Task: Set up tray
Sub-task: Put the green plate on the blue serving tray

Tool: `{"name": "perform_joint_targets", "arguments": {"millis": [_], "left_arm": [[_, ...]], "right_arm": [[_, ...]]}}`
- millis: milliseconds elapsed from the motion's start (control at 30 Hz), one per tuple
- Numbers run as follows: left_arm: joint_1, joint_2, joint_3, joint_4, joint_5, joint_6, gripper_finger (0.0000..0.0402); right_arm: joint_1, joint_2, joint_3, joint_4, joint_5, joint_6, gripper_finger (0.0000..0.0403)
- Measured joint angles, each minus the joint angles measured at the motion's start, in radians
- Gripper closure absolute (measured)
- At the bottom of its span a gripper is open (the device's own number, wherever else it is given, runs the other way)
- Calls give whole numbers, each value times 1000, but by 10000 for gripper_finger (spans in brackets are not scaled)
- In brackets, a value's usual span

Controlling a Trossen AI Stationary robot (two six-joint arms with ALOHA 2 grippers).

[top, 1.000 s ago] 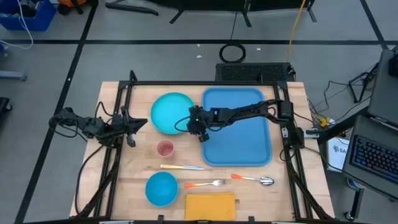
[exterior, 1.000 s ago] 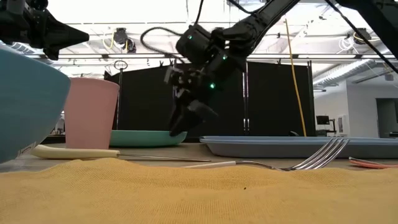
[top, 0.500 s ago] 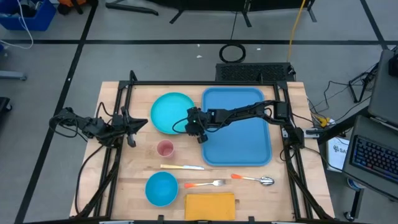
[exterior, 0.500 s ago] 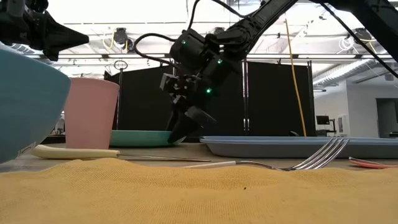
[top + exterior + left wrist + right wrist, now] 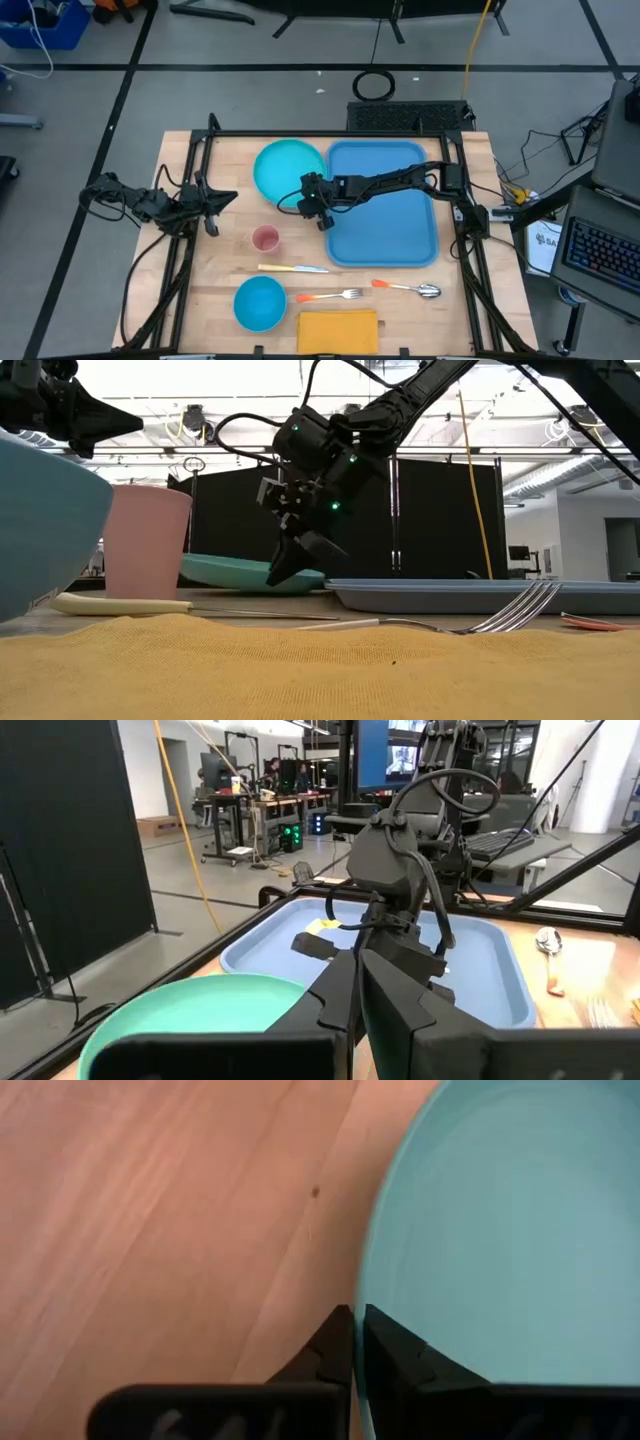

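The right tool (image 5: 318,212) is clamped on the near rim of the turquoise plate (image 5: 288,169), just left of centre in the high view; in the low view the plate tilts up off the worktop (image 5: 200,270). The blue tray (image 5: 390,215) lies flat right of centre, its left edge touching the plate. The left tool (image 5: 207,208) waits at middle left, fingers together, empty.

No text, label, brand, number or sign can be read on anything in these views, except the letters "SA" on the white box beside the keyboard in the high view.
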Motion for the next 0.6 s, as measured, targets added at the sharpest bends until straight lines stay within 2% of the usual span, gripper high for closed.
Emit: {"name": "perform_joint_targets", "arguments": {"millis": [333,467,600], "left_arm": [[0,0,0,-4,0,0,378],[0,0,0,-6,0,-1,378],[0,0,0,-7,0,-3,378]], "right_arm": [[26,0,0,16,62,-42,400],[39,0,0,25,135,-76,401],[46,0,-1,30,141,-79,402]]}}
